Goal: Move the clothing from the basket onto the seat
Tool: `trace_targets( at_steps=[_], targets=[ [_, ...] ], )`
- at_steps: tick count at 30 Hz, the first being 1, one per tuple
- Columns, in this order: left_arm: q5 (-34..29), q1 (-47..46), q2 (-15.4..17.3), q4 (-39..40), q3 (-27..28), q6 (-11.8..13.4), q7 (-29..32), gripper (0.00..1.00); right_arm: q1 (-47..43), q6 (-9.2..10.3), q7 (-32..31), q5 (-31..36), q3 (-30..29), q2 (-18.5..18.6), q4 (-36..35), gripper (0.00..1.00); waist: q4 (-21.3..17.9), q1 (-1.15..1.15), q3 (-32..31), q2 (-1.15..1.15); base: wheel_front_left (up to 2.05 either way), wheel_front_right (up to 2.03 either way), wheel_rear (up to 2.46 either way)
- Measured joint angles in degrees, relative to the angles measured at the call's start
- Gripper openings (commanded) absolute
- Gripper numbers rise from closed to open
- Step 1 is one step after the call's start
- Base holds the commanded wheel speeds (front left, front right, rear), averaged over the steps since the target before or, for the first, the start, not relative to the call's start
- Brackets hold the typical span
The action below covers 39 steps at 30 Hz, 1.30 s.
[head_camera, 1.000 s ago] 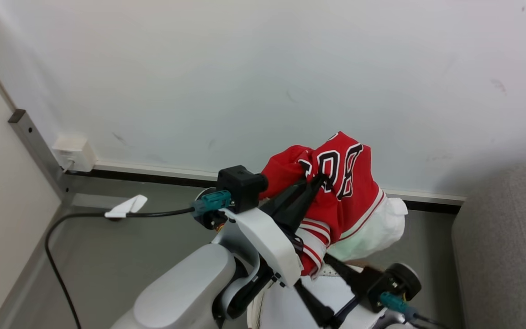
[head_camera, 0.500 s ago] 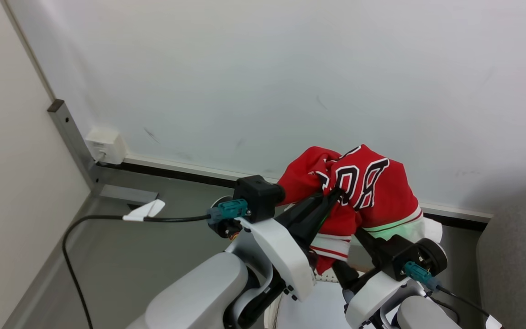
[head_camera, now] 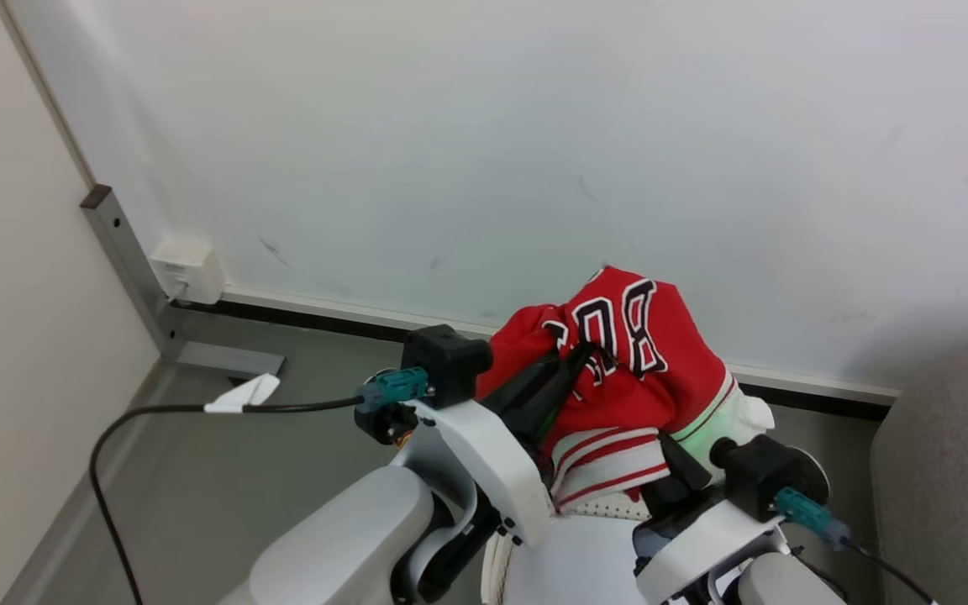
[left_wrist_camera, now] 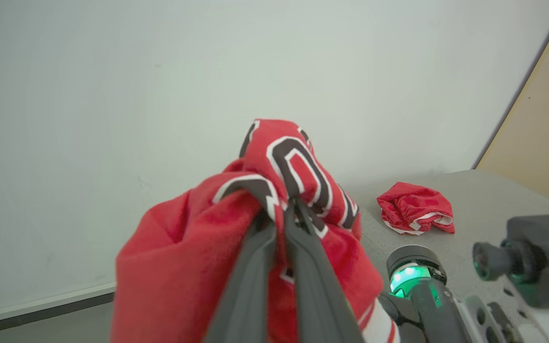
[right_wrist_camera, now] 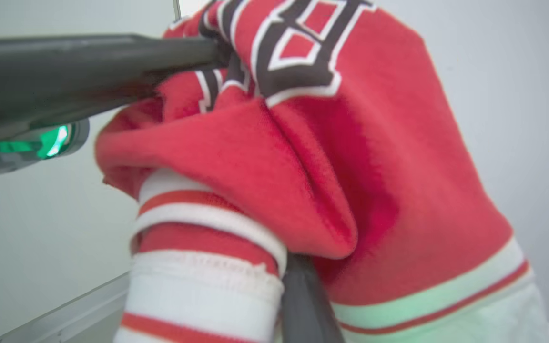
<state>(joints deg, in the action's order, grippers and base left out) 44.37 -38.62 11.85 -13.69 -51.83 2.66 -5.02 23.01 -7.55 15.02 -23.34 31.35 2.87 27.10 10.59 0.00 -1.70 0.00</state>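
Note:
The red jersey (head_camera: 644, 370) with dark white-outlined lettering hangs bunched in the air, and my left gripper (head_camera: 581, 357) is shut on a fold of it near the lettering (left_wrist_camera: 279, 214). My right gripper (head_camera: 672, 454) reaches up under the jersey's striped hem. The cloth covers its fingertips, and one dark finger (right_wrist_camera: 303, 295) shows below the folds. Part of the white basket's rim (head_camera: 610, 507) shows below the jersey, between my arms. The light-grey seat (head_camera: 946, 470) stands at the right edge. A second crumpled red garment (left_wrist_camera: 415, 214) lies on the seat.
A pale wall (head_camera: 484, 143) stands close ahead, with a dark skirting strip along the grey floor (head_camera: 299, 470). A black cable (head_camera: 156, 412) with a white tag runs from my left wrist across the floor. A white socket box (head_camera: 186, 270) sits by a metal post at the left.
My right gripper has risen from beside the basket to under the jersey's hem. The left gripper still holds the jersey aloft. The head camera has shifted, so the whole picture has moved.

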Motion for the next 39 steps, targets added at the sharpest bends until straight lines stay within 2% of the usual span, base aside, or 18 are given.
trace_targets(
  at_steps=[4,5,6,9,10,12,13,14,20,25,34,39],
  targets=[
    [-0.01,0.34,0.35,-0.49,0.08,0.3,-0.42,0.0,-2.13,0.0,0.01,-1.01,-3.08,0.0,-3.92,0.0,-0.85,0.0,0.5,0.0,0.0,0.0,0.0],
    [-0.01,0.46,0.48,-0.56,0.11,0.37,-0.56,0.02,-2.81,0.0,0.01,-1.46,-3.88,0.0,-5.09,0.0,-1.11,0.0,0.6,0.0,0.0,0.0,0.0],
    [-0.01,0.57,0.69,-0.63,0.13,0.42,-0.65,0.09,-3.38,0.0,0.01,-1.64,-4.89,-0.01,-6.05,0.0,-1.4,0.0,0.7,0.0,0.0,0.0,0.0],
    [-0.1,1.01,1.41,-0.8,0.24,0.67,-1.09,0.11,-4.71,0.0,0.01,-2.91,-7.66,-0.02,-9.23,0.0,-2.48,0.0,1.03,0.0,0.0,0.0,0.0],
    [-0.1,1.21,1.54,-0.81,0.18,0.67,-1.11,0.22,-5.17,0.0,0.0,-3.64,-8.66,-0.02,-10.22,0.0,-2.91,0.0,1.15,0.0,0.0,0.0,0.0],
    [-0.1,1.6,1.7,-0.71,0.01,0.66,-1.23,0.51,-5.76,0.0,0.0,-4.71,-10.1,-0.02,-11.68,0.0,-3.81,0.0,1.37,0.0,0.0,0.0,0.0],
    [-0.1,1.7,1.72,-0.6,-0.08,0.66,-1.53,0.86,-5.86,0.0,0.01,-5.34,-10.66,-0.02,-12.35,0.0,-4.31,0.0,1.47,0.0,0.0,0.0,0.0],
    [-0.1,1.75,1.77,-0.46,-0.08,0.62,-1.71,1.0,-5.86,0.0,0.01,-5.67,-11.07,-0.01,-12.8,0.0,-4.82,0.0,1.57,0.0,0.0,0.0,0.0],
    [-0.35,2.23,2.35,0.85,-0.4,0.32,-2.66,1.0,-5.66,0.0,0.0,-7.98,-13.58,0.23,-14.91,0.0,-8.39,0.0,2.31,0.0,0.0,0.0,0.0],
    [-0.92,2.24,2.98,2.63,-0.62,-0.7,-4.24,1.0,-5.3,0.0,0.0,-8.45,-16.57,1.94,-16.59,0.0,-12.01,0.0,2.87,0.0,0.0,0.0,0.0],
    [-2.26,2.48,3.86,4.28,-1.15,-1.1,-6.22,1.0,-5.93,0.0,0.01,-8.14,-23.16,5.76,-20.76,0.0,-20.93,0.0,3.96,0.0,0.0,0.0,0.0],
    [-3.85,2.48,4.36,4.46,-2.08,-1.22,-6.76,1.0,-7.86,0.01,0.01,-9.83,-24.84,5.61,-22.95,0.0,-25.46,0.0,4.84,0.0,0.0,0.0,0.0]
  ],
)
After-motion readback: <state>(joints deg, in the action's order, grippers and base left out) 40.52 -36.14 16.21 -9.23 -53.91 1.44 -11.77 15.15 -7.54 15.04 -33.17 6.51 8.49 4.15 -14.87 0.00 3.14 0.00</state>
